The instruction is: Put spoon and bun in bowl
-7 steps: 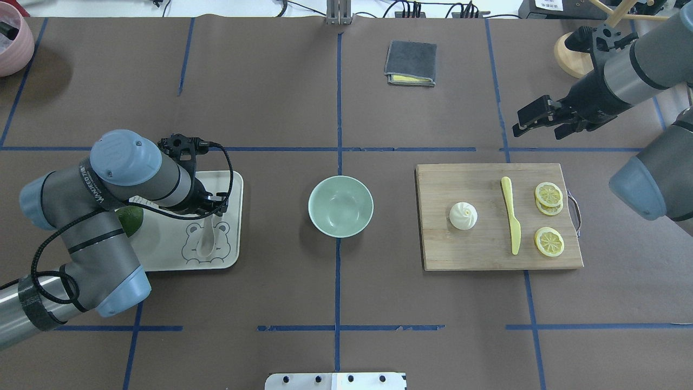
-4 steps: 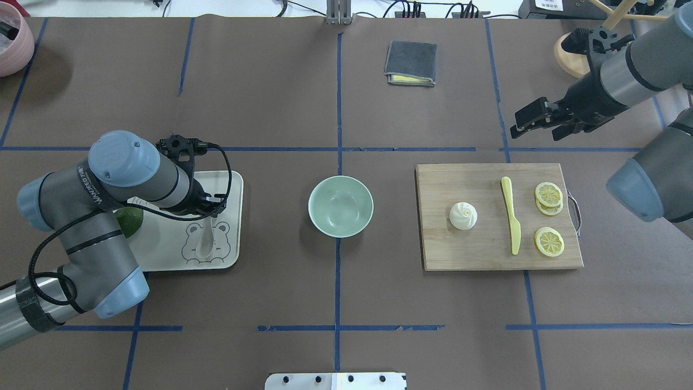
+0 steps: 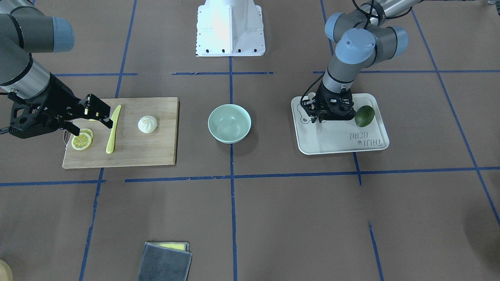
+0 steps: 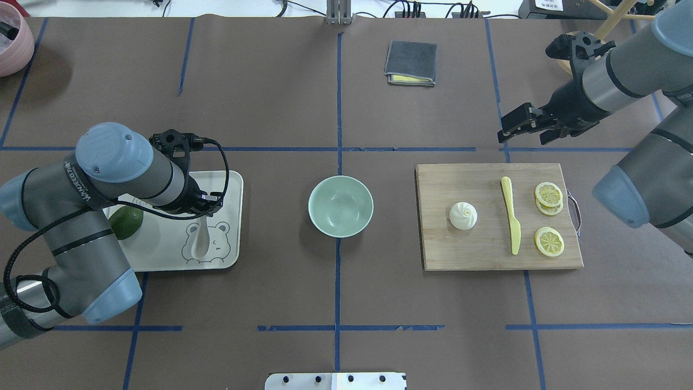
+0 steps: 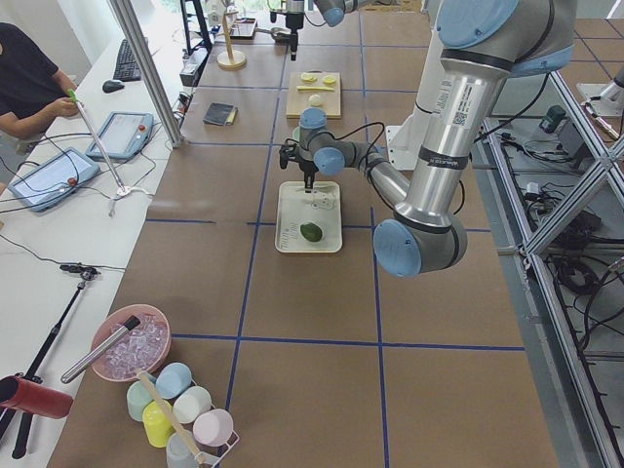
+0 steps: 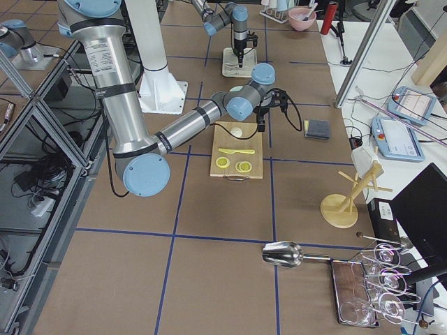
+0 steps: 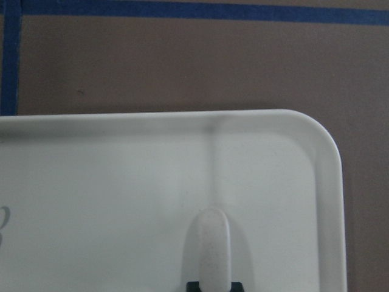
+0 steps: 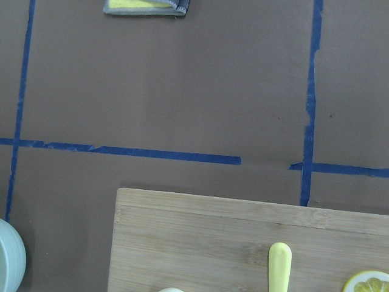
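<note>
The off-white spoon lies over the bear drawing on the tray. My left gripper is shut on its handle. In the left wrist view the handle end sticks out between the fingers above the tray. The mint-green bowl stands empty at the table's middle, also in the front view. The white bun sits on the wooden board. My right gripper is open and empty, hovering beyond the board's far edge; in the front view its jaws are apart.
A green fruit lies on the tray beside my left arm. A yellow knife and lemon slices share the board with the bun. A folded grey cloth lies at the far side. A pink pot stands far left.
My left arm has risen a little, and the spoon has shifted slightly with it. My right gripper has moved left, toward the table's middle.
</note>
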You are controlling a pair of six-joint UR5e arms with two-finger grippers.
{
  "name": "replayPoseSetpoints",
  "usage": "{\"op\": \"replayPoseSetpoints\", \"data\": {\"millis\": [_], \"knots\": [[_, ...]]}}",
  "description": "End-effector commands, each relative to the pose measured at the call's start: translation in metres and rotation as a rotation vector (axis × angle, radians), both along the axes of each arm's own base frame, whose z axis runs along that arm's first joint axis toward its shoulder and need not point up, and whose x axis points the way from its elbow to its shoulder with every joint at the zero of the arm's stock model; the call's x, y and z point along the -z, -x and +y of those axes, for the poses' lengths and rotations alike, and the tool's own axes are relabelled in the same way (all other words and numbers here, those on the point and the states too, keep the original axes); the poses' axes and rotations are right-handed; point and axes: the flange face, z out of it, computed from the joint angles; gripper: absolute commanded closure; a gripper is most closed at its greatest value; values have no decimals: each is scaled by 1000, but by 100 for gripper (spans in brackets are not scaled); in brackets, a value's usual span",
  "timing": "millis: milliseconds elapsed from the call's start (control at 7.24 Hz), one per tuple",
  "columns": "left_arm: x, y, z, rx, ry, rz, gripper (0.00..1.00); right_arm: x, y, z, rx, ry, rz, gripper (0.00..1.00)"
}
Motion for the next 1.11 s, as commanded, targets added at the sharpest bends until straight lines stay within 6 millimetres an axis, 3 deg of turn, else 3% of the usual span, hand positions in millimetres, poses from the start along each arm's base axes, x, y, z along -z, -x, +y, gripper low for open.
{"op": "replayPoseSetpoints", "data": {"millis": [0, 138, 415, 691, 967], "knots": [[17, 4, 0, 0, 1, -10, 100, 20, 60, 19, -7, 4, 20, 0], [19, 5, -1, 9, 6, -7, 100, 26, 100, 39, -34, -9, 55, 0], [54, 11, -20, 86, 27, 49, 100, -5, 139, 63, -25, -26, 136, 0], [96, 4, -25, 143, 62, 116, 100, -23, 153, 67, -8, -11, 173, 0], [104, 4, -27, 148, 59, 133, 100, -27, 159, 71, 7, 2, 177, 0]]}}
